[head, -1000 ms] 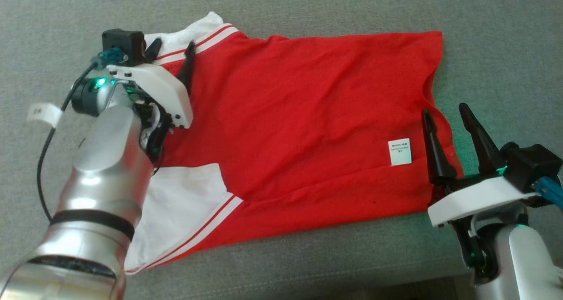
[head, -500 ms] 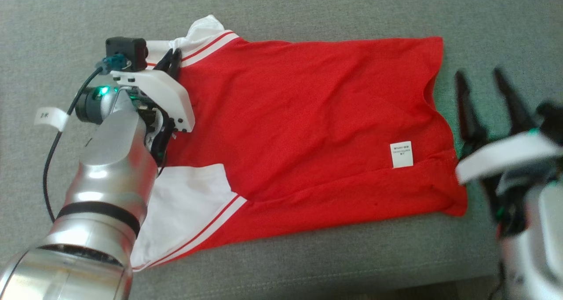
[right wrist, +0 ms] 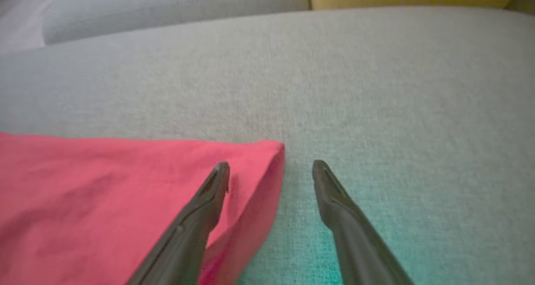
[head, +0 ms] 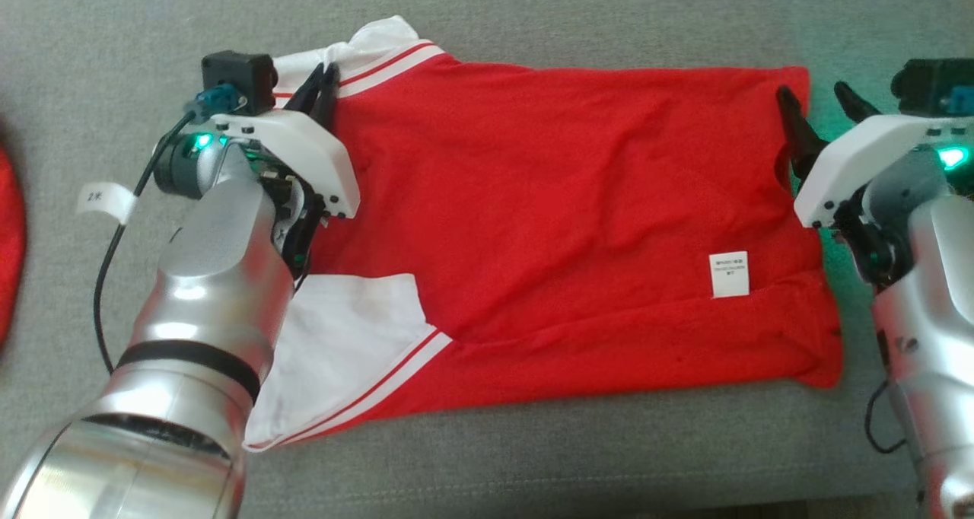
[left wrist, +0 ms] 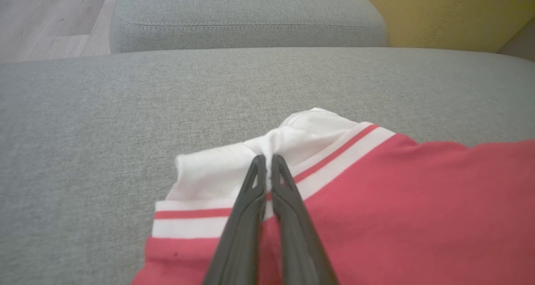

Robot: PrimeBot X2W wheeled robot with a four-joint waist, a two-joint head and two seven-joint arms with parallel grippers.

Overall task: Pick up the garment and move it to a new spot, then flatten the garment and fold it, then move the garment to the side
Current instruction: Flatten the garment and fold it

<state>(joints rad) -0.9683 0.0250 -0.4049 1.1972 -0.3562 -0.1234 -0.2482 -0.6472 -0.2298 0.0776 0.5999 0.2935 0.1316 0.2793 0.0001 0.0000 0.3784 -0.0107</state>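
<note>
The garment (head: 548, 222) is a red shirt with white, red-striped sleeves, spread flat on a grey sofa cushion (head: 533, 17). My left gripper (head: 323, 74) is at its far left corner, shut on the fabric. In the left wrist view the fingertips of that gripper (left wrist: 265, 159) pinch the garment (left wrist: 397, 201) where the white sleeve meets the red body. My right gripper (head: 813, 91) stands open at the far right corner. In the right wrist view this gripper (right wrist: 271, 166) straddles the edge of the garment (right wrist: 104, 184), one finger over the cloth and one over the cushion.
A white label (head: 729, 274) is sewn near the garment's right hem. Something red (head: 7, 253) shows at the left edge. A second grey cushion (left wrist: 246, 13), a yellow cushion (left wrist: 451, 13) and wooden floor (left wrist: 42, 17) lie beyond. The cushion's front edge runs along the bottom.
My left gripper has closed on the sleeve seam. My right arm has swung from the near right hem to the far right corner, still open. The head camera has shifted slightly.
</note>
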